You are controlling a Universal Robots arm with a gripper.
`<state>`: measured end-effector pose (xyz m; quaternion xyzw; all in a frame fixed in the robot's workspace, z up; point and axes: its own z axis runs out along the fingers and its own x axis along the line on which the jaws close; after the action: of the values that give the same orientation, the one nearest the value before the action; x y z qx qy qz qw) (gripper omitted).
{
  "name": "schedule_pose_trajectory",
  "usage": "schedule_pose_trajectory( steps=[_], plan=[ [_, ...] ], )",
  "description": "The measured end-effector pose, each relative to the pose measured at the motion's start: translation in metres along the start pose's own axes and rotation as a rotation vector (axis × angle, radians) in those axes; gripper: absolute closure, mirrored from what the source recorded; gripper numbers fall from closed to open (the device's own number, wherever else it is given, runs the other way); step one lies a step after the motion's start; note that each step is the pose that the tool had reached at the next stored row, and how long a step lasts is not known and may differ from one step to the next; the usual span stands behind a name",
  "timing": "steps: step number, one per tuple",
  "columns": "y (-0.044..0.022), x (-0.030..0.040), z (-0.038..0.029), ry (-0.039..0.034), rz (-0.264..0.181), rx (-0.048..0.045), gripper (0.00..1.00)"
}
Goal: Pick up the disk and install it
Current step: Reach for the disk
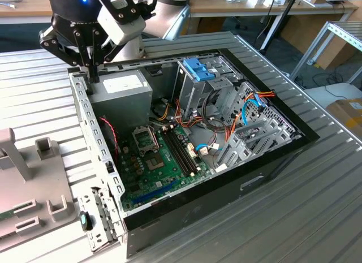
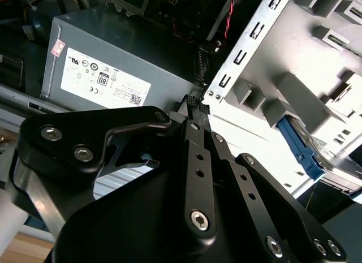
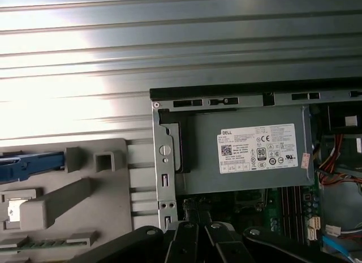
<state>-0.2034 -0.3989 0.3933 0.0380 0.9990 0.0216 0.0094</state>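
Open computer case point(image 1: 186, 205), power supply point(image 1: 121, 89), motherboard point(image 1: 160, 168)

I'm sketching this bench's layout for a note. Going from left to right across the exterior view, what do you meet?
Grey fixture block → the claw → grey power supply → blue latch on the drive cage → orange and blue cables → brown box.

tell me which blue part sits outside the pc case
The disk's blue carrier frame, on the grey fixture beside the case; the blue latch tops the drive cage inside it.
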Motion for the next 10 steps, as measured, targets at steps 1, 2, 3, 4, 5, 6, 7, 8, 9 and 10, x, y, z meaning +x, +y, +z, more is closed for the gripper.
schedule_pose_trajectory(
  steps=[1,2,3,4,5,6,7,8,9,10],
  plan=[
    [0.0,0.0006,0.0,0.0,0.0,0.0001,0.89],
    [-0.0001,0.0013,-0.0001,0.0,0.0,0.0001,0.89],
    [-0.0001,0.0016,0.0,0.0,0.0,0.0001,0.89],
    [-0.0002,0.002,-0.0001,0.0,0.0,0.0,0.89],
    [-0.0002,0.0025,-0.0001,0.0,0.0,0.0,0.89],
    [-0.0003,0.0033,-0.0001,0.0,0.0,0.0,0.89],
    [-0.0003,0.0041,-0.0001,0.0,0.0,0.0001,0.89],
    [-0.0004,0.005,-0.0001,0.0,0.0,0.0,0.89],
    [-0.0005,0.0061,-0.0001,0.0,0.0,0.0,0.89],
    [-0.0007,0.0087,-0.0002,0.0,0.0,0.0,0.89]
  ],
)
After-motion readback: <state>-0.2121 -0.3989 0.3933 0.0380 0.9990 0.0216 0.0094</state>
